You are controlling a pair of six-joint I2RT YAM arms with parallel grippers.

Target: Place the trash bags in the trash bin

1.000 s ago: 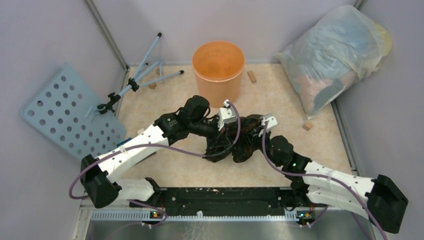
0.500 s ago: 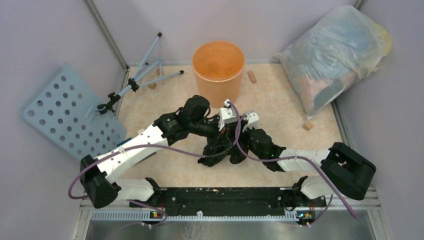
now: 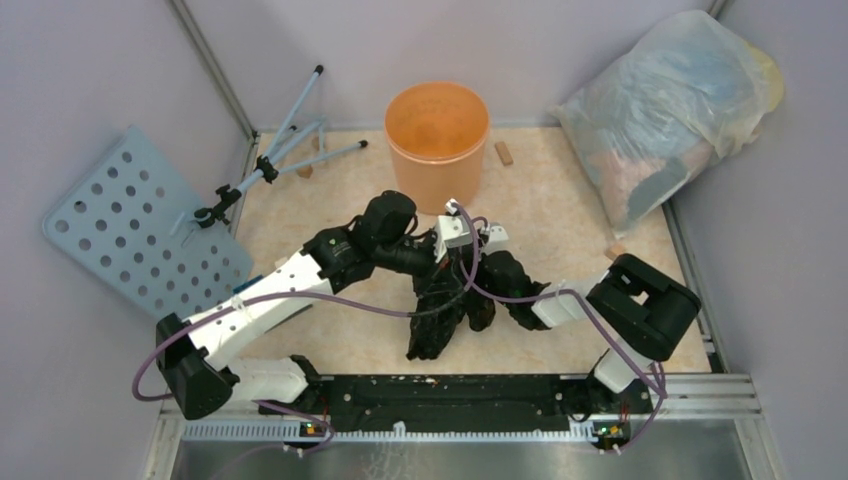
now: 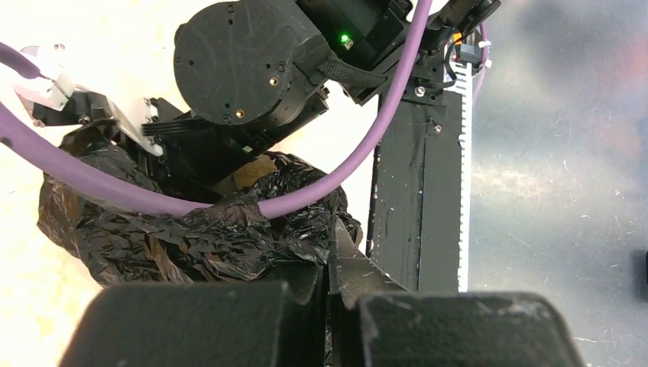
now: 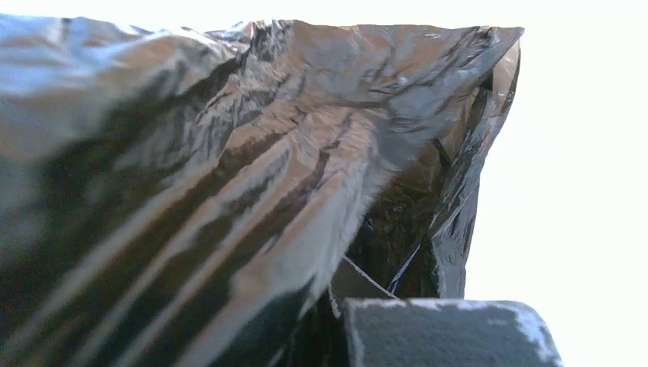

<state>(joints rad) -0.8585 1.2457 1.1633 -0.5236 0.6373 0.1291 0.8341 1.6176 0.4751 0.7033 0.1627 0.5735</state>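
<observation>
The black trash bag point(image 3: 440, 310) hangs crumpled between both arms at mid floor, its lower end trailing toward the near rail. My left gripper point(image 3: 452, 252) is shut on the bag's top; in the left wrist view its jaws point(image 4: 330, 264) meet on the crinkled black film point(image 4: 168, 237). My right gripper point(image 3: 482, 256) sits right beside it, also shut on the bag. Glossy black plastic point(image 5: 229, 145) covers most of the right wrist view above the closed fingertips point(image 5: 336, 294). The orange trash bin point(image 3: 437, 135) stands upright just behind both grippers, with nothing visible inside.
A big translucent stuffed bag point(image 3: 665, 100) leans in the back right corner. A perforated grey-blue board point(image 3: 130, 220) and a folded tripod point(image 3: 290, 150) lie at the left. Small wooden blocks point(image 3: 503, 152) point(image 3: 615, 250) sit on the floor. The black base rail point(image 3: 450, 395) runs along the near edge.
The right arm has folded, its elbow swinging left and up, and its gripper moved left next to the left gripper. The bag is bunched narrower and hangs longer toward the rail.
</observation>
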